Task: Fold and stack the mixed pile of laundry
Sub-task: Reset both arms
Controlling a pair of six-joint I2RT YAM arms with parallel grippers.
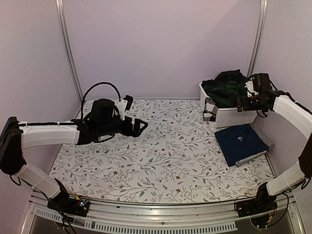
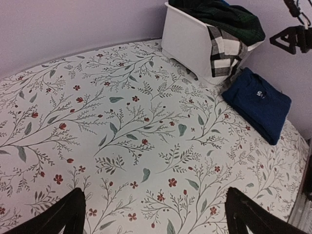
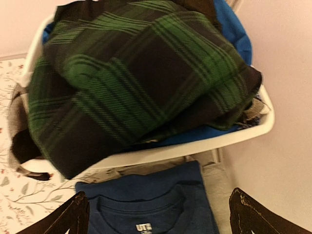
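**Right gripper** point(image 3: 163, 218): fingers spread wide, holding nothing. It hovers close to the right end of the white plastic bin point(image 3: 195, 147).

- The folded navy blue T-shirt point(image 3: 146, 204) lies flat on the floral table cloth point(image 1: 146, 156), just in front of the bin. It rests on a grey garment point(image 3: 217, 187) whose edge shows beside it.
- The bin holds the rest of the pile. A dark green plaid garment point(image 3: 141, 78) sits on top, and a black-and-white checked piece point(image 2: 224, 48) hangs over the rim.

**Left gripper** point(image 1: 139, 126): fingers spread, empty. It hovers over bare cloth at table centre, well apart from the bin.

**Step in hand (judged):** a stack is started and the next item is to be fetched.

**Next move:** bring the right gripper down onto the plaid garment and pinch one layer. Lift it clear of the rim without dragging the bin.
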